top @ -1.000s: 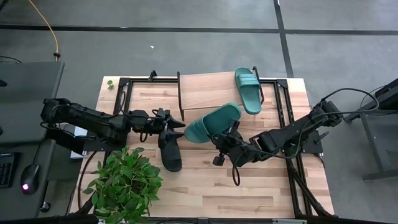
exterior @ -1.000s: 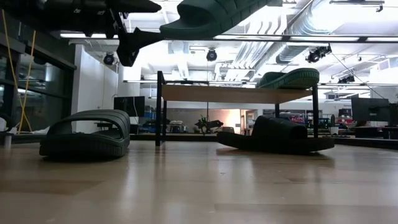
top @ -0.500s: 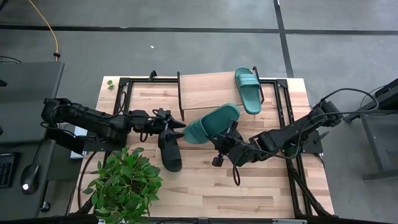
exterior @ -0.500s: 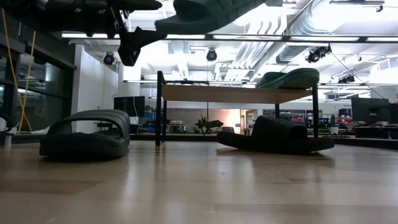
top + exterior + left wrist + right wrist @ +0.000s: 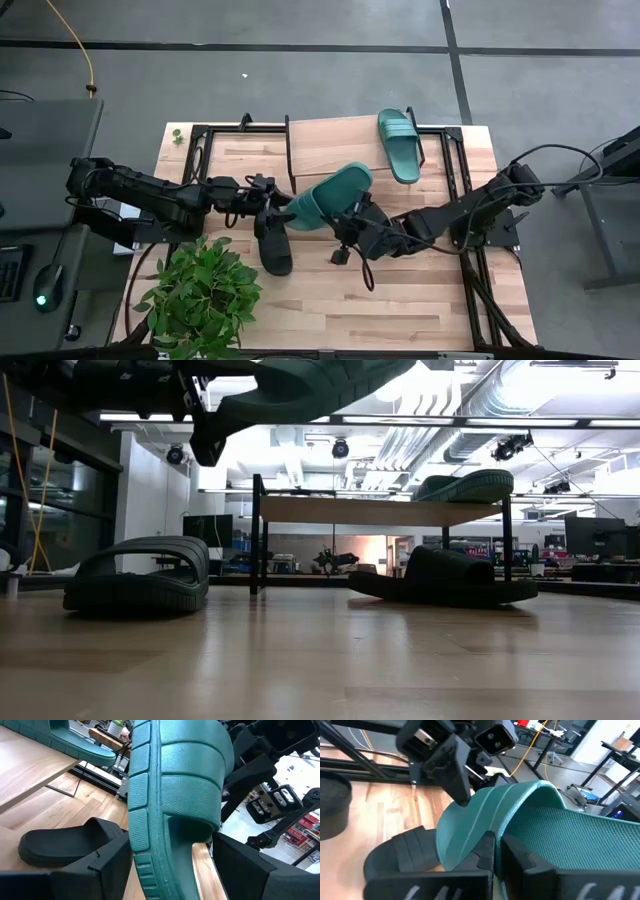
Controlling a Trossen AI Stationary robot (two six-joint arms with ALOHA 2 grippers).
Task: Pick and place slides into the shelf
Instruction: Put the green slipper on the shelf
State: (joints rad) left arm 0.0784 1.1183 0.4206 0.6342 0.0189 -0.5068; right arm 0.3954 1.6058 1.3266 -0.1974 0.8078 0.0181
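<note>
The right end effector (image 5: 345, 222) is holding a teal slide (image 5: 328, 196) aloft, pinched at its edge; rubbery and light, it looks floppy. The left end effector (image 5: 283, 205) is gaping wide beside it.

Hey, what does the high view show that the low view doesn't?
Only the high view shows the potted plant, the whole of both arms, the right claw shut on the lifted teal slide, and the open left claw at that slide's other end. Only the low view shows the room behind, and a black slide lying under the shelf. Both show the shelf with a teal slide on top, the lifted teal slide, and a black slide on the table.
</note>
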